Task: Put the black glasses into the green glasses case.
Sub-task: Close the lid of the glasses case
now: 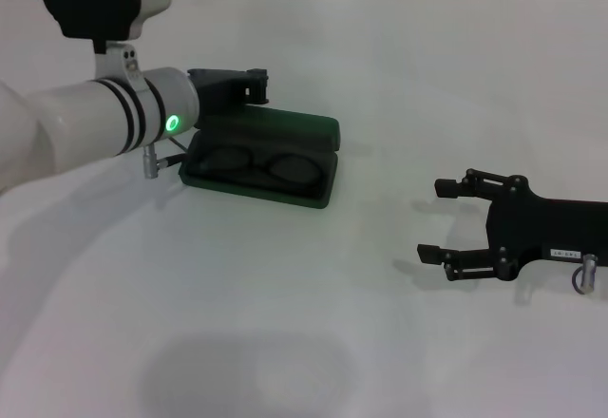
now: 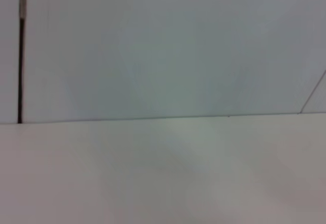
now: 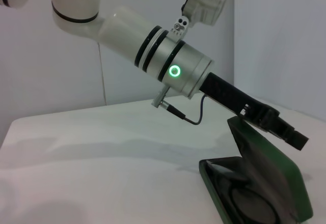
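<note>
Resting in the green glasses case (image 1: 261, 166), black glasses (image 1: 258, 164) show best overhead.

There was one green glasses case (image 1: 271, 157), one pair of black glasses (image 1: 255, 164) (lying inside it), and two grippers: left gripper (image 1: 249, 85) and right gripper (image 1: 445, 220).

A bare white tabletop (image 2: 163, 173) meets a pale wall (image 2: 163, 46), with a dark vertical seam (image 2: 20, 71).
</note>
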